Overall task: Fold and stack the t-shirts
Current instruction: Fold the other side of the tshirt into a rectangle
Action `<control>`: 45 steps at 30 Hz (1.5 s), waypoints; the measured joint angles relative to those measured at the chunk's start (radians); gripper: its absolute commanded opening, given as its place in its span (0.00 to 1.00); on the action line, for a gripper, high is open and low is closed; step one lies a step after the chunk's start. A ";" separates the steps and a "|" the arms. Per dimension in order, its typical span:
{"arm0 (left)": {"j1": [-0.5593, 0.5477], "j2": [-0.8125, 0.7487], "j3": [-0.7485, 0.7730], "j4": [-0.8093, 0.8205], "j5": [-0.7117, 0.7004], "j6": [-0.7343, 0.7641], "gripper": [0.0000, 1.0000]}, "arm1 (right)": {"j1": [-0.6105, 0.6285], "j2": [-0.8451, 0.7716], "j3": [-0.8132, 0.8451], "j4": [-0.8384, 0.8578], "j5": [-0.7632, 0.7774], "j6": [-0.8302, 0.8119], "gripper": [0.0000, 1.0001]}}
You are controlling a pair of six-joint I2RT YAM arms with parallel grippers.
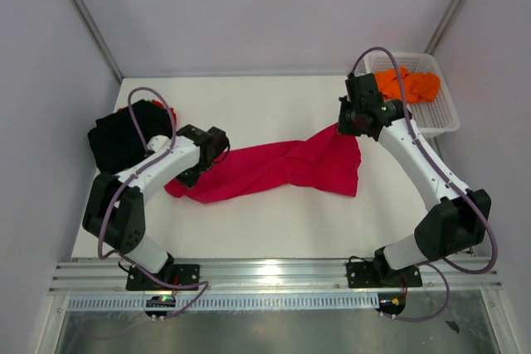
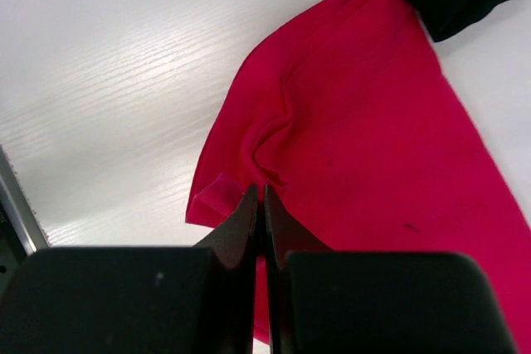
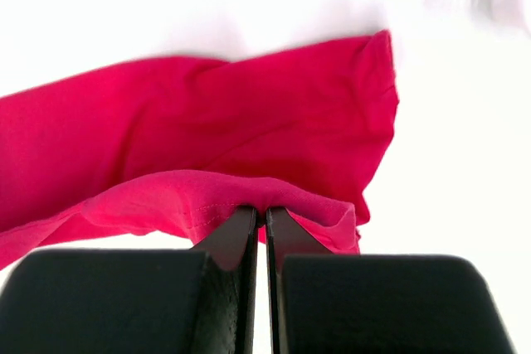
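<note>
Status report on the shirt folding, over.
Both shut on crimson t-shirt: left hand, right hand at opposite ends. Shirt twisted, unfolded. Black t-shirt close to its left end.

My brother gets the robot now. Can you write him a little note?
Left gripper: shut on the crimson t-shirt, at its left end.
Right gripper: shut on its right end.
The shirt lies twisted across the middle of the table, not yet folded.
Black t-shirt is folded on a red one at the left edge; orange t-shirt is in the white basket.
Left to do: fold the crimson one, then the orange one, and stack them.
</note>
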 measured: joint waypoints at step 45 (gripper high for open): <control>0.277 0.236 0.299 -0.013 -0.266 0.388 0.03 | -0.106 0.068 0.043 -0.044 0.134 -0.035 0.03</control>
